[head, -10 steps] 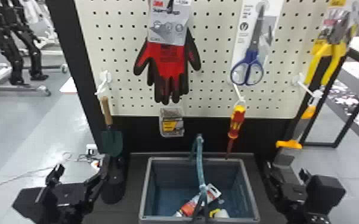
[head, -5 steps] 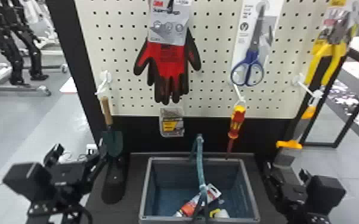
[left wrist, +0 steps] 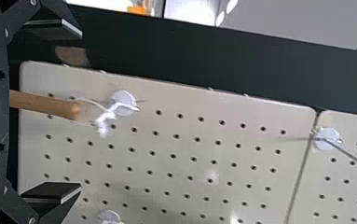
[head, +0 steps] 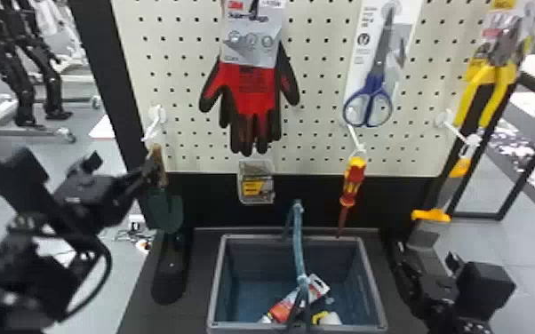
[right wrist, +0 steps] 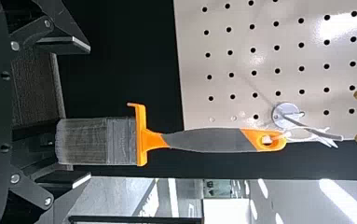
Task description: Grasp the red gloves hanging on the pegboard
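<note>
The red gloves [head: 249,95] are seen hanging at 12 o'clock on the pegboard [head: 324,66], while the left gripper [left wrist: 76,112], fingers spread, is held at 9 o'clock beside a wooden handle [left wrist: 41,105], and the right gripper [right wrist: 86,112], likewise spread, is parked at 4 o'clock.

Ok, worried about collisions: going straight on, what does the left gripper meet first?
Likely the brown wooden handle of the green trowel, in line between the left gripper's open fingers; the white pegboard lies behind. Depth is unclear.
</note>
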